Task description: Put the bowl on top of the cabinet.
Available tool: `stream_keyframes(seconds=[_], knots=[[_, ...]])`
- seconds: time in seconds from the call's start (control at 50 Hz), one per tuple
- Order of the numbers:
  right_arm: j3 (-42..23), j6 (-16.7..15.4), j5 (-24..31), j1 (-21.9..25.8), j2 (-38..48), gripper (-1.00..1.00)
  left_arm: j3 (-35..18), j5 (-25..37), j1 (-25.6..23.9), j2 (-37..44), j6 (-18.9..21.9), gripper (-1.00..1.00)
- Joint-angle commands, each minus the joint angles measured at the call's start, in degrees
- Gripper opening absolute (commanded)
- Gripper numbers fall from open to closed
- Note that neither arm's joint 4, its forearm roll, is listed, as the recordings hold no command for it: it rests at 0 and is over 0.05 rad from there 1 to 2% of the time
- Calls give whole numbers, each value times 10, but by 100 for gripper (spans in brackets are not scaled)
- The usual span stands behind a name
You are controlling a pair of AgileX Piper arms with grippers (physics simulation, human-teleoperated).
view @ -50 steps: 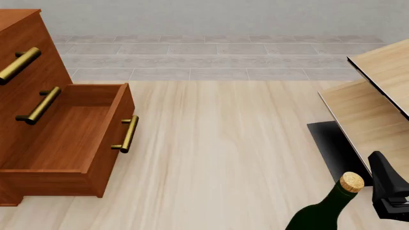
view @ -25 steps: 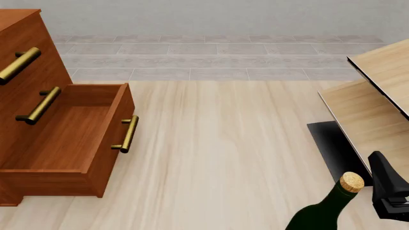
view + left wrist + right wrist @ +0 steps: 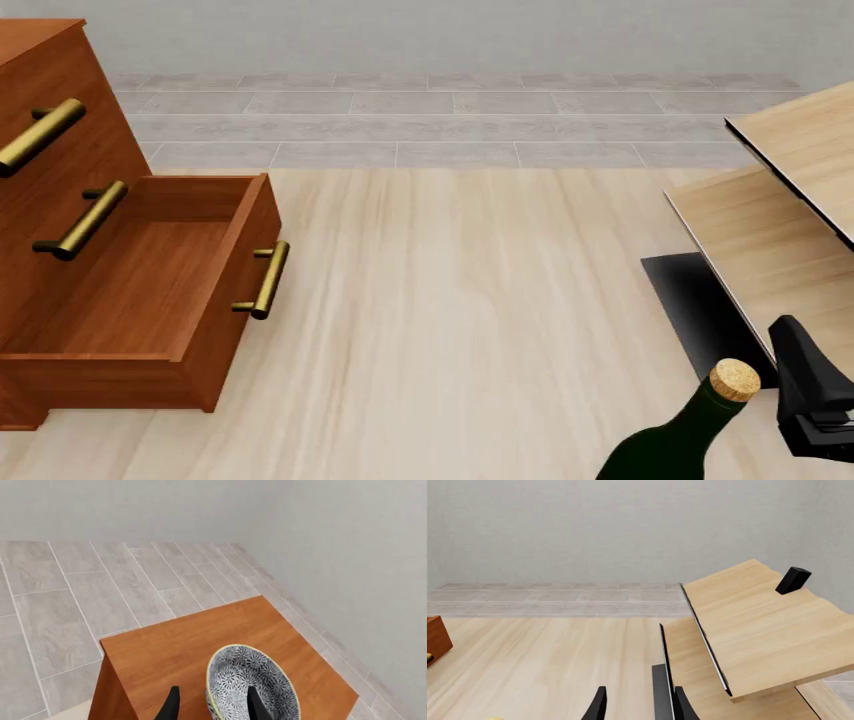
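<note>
Placing: final step judged in hand, bowl (image 3: 250, 685) let go at top of cabinet (image 3: 173, 650).
Left claw (image 3: 212, 707): open around bowl rim, one finger inside, one outside.
Bowl position: centre to 5 o'clock of the cabinet top; contact with the wood unclear.
Next move: lift clear.
Right claw (image 3: 639, 705): apart, idle above desk (image 3: 454, 300).
Writing: none legible, wine bottle (image 3: 687, 425) included.

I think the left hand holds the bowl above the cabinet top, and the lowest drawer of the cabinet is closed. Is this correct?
No. The front view shows the cabinet's lowest drawer pulled open, not closed. The hold is off too: in the left wrist view the left hand is open around the rim of the bowl, not holding it; whether the bowl touches the cabinet top is unclear.
</note>
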Motion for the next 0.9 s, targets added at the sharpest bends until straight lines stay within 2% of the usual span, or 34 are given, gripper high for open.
stream_keyframes(seconds=[0.02,0.4,0.9], knots=[[0,0,0,0,0,100,-7,7,-6,-11,0,100],[0,0,0,0,0,100,-35,41,-9,-59,-24,100],[0,0,0,0,0,100,-65,62,-14,-110,-35,100]])
